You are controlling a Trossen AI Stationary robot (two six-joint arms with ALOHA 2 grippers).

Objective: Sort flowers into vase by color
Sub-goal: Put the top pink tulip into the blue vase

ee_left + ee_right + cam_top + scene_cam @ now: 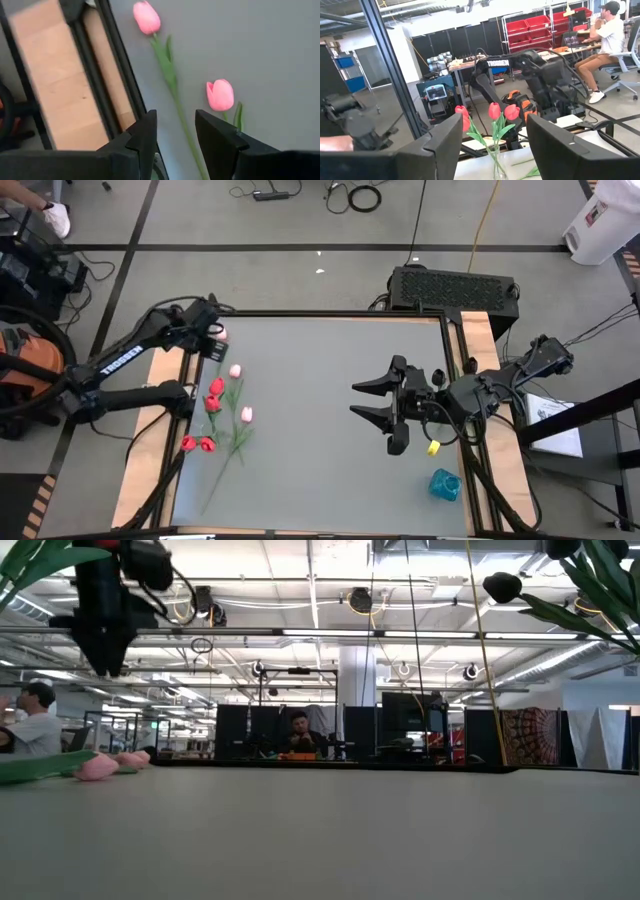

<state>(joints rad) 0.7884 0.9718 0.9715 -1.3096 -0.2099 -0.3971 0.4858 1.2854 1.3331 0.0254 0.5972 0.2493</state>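
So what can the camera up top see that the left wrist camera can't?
Only the high view: the red tulips standing in a vase on the grey table, the right hand open over the table's right side, and a small blue thing near it. Only the left wrist view: the left hand up close, its two dark fingers apart, gripping nothing. Both: pink tulips lying on the table, and its wooden edge.

Bright, even light (wrist edges blurred).
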